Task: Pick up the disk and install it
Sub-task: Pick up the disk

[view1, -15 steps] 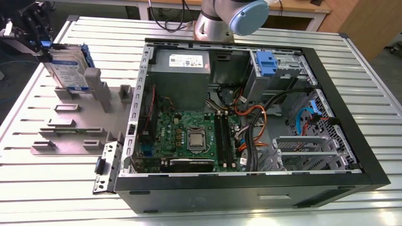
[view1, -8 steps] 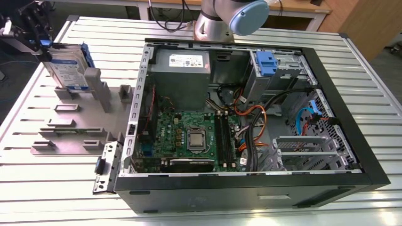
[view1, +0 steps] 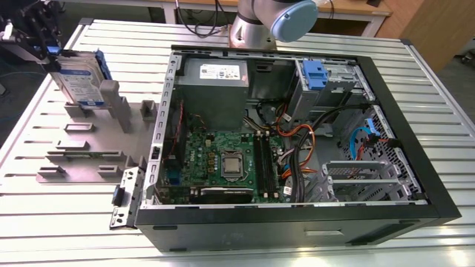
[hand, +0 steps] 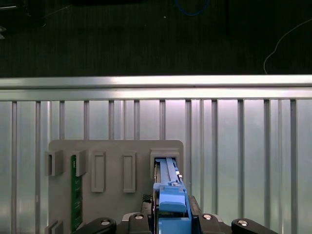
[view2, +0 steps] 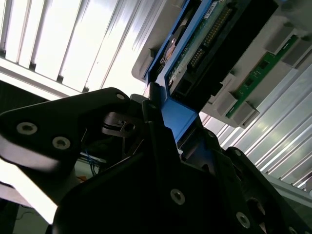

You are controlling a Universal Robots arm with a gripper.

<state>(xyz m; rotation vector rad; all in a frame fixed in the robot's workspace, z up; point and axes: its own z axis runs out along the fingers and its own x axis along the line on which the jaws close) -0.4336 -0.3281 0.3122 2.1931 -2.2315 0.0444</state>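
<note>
The disk [view1: 77, 78] stands on edge in the grey fixture plate [view1: 89, 147] at the exterior view's left, with its white-and-blue label facing the camera. Blue rails frame it. My gripper [view1: 50, 51] sits at its upper end, shut on the blue end tab. In the first wrist view the black fingers [hand: 195, 214] flank that blue tab [hand: 171, 202], and the disk [hand: 167, 170] runs edge-on into a slot of the fixture plate [hand: 114, 151]. The second wrist view shows the gripper [view2: 165, 122] clamped on the tab, with the disk's connector side [view2: 214, 44] beyond it.
An open black computer case [view1: 297, 139] lies on the slatted metal table [view1: 430, 94], with a grey power supply [view1: 215, 75], a motherboard [view1: 230, 164] and a drive bay with a blue bracket [view1: 313, 75]. A green board [hand: 74, 190] stands in another fixture slot. The arm's base [view1: 256, 25] rises behind the case.
</note>
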